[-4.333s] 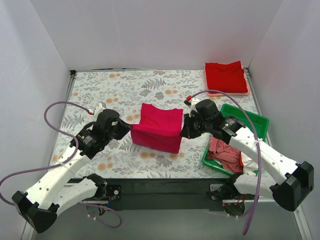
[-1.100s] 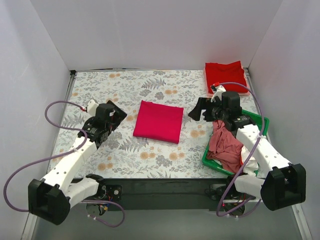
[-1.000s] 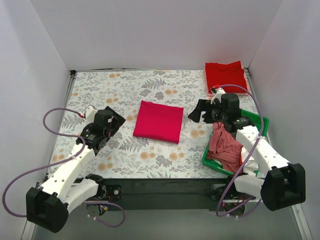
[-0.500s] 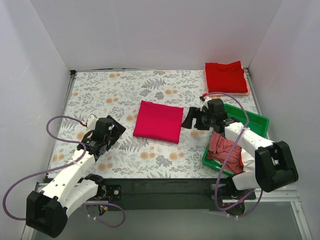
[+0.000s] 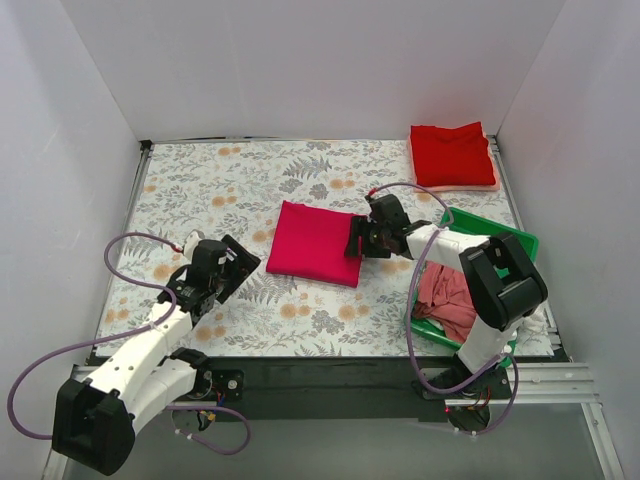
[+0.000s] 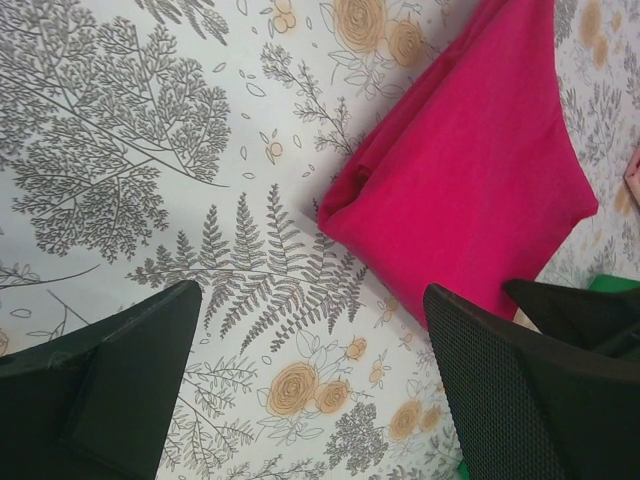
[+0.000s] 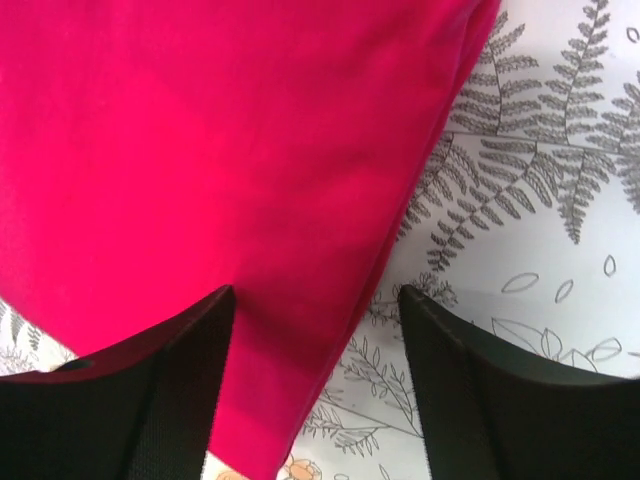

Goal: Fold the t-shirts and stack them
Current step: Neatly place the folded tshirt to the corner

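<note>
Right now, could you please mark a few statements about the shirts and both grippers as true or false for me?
1. The magenta t-shirt lies folded on the table. True.
2. The left gripper is shut on that shirt. False: it is open, apart from the shirt, over the table.
3. The right gripper is open at the shirt's edge nearest the green tray. True.
4. The red t-shirt lies in the green tray. False: it lies folded at the table's far right corner, outside the tray.
</note>
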### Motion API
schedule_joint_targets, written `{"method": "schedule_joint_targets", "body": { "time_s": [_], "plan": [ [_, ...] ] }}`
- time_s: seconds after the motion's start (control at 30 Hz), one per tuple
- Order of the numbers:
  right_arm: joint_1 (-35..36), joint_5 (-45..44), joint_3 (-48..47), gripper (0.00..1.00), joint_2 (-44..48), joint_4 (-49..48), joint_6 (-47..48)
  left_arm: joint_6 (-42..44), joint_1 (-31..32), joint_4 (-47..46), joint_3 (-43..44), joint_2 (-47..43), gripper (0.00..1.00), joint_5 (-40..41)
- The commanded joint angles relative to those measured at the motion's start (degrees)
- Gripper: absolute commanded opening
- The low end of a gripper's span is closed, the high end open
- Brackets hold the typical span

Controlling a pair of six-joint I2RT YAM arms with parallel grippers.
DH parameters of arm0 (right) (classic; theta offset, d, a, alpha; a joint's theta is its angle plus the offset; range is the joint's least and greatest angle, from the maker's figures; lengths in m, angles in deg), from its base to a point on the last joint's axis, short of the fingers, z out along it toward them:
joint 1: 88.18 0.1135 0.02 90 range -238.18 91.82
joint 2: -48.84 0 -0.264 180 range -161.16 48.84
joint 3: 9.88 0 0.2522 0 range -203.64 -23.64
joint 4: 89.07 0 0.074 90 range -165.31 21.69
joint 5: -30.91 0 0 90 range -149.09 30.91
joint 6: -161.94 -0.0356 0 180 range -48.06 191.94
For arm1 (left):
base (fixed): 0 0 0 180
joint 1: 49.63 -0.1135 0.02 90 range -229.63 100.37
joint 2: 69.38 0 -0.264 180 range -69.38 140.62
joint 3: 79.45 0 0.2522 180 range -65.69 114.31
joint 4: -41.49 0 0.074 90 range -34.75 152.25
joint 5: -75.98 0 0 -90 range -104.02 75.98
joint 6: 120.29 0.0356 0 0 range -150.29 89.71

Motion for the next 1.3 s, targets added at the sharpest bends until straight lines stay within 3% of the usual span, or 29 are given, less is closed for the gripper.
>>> {"method": "schedule_joint_targets", "body": {
  "time_s": [0.0,0.17,0.5,0.83,0.97,1.07,1.1,1.27],
  "plan": [
    [0.9,-3.8,-3.5,0.72,-2.8,-0.7,-1.4,2.2,-0.1,-4.8,-2.0,-0.8,0.93,-4.3],
    [2.8,-4.2,-4.8,0.67,-5.5,-0.5,-2.4,2.7,-0.1,-6.4,-3.5,-1.3,0.93,-7.9],
    [6.1,-10.2,-9.0,0.48,-10.9,3.6,-4.0,2.6,0.0,-8.5,-5.6,-3.9,0.94,-12.0],
    [6.7,-12.4,-12.4,0.34,-14.2,7.6,-2.8,2.6,0.4,-9.0,-6.0,-4.3,0.94,-12.4],
    [6.7,-12.2,-13.3,0.25,-14.9,7.8,-0.6,2.6,0.6,-9.1,-6.1,-4.0,0.94,-12.2],
    [6.7,-13.1,-14.7,0.11,-15.1,8.4,1.9,2.7,0.6,-9.2,-6.1,-3.7,0.94,-11.9],
    [6.7,-14.9,-15.1,0.02,-15.0,8.8,3.9,2.7,0.6,-9.2,-6.1,-3.5,0.94,-11.6],
    [6.7,-24.5,-20.3,0.01,-15.0,14.1,11.4,3.0,0.6,-9.0,-5.9,-2.7,0.94,-11.1]
  ]
}}
